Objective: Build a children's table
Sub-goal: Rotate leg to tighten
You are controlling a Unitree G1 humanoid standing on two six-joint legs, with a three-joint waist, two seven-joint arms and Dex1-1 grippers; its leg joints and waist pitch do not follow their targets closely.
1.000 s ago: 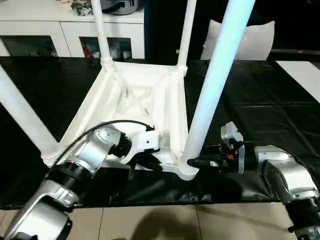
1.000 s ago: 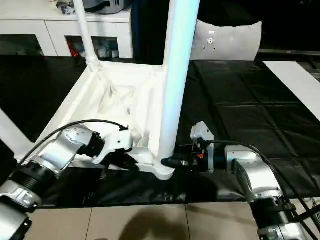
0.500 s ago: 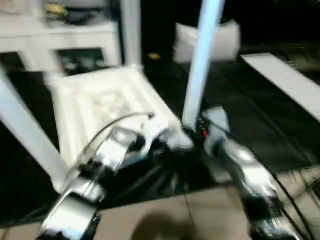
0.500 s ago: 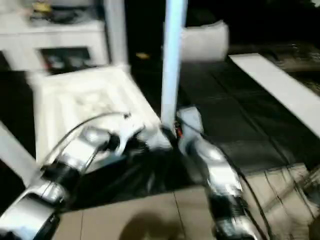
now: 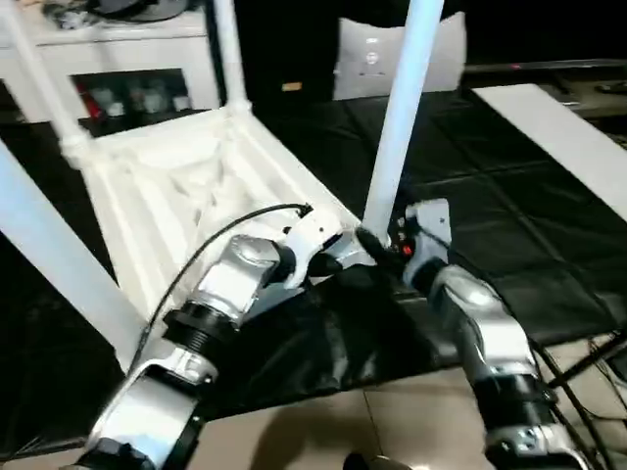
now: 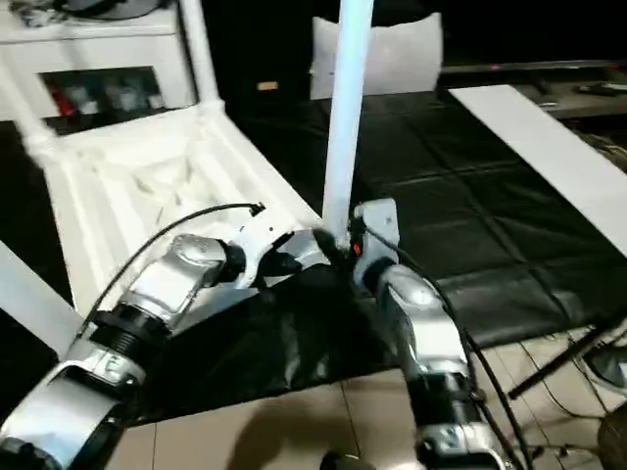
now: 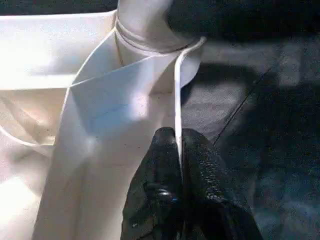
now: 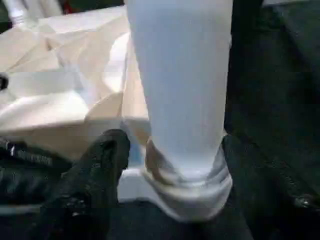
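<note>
The children's table lies upside down on the black mat, its ribbed white top (image 5: 186, 186) facing up and its legs standing in the corner sockets. My left gripper (image 7: 176, 150) is shut on the thin rim of the top, just beside the near right socket (image 7: 150, 30). My right gripper (image 5: 377, 240) is at the foot of the near right leg (image 5: 397, 127). Its jaws stand open around the leg's base, with one black finger (image 8: 97, 170) a little apart from the leg (image 8: 180, 85). Other legs rise at the far right (image 5: 227, 54), far left (image 5: 44, 88) and near left (image 5: 54, 255).
A white cabinet with glass doors (image 5: 127, 93) stands behind the table. A white cushion-like thing (image 5: 367, 64) sits at the back and a white panel (image 5: 558, 137) lies to the right. The black mat (image 5: 470, 215) ends at a tiled floor (image 5: 382, 426), with cables at the right.
The whole picture has shifted and tilted, so the camera has moved. My right gripper's jaws have widened around the leg's base. The left gripper still pinches the rim.
</note>
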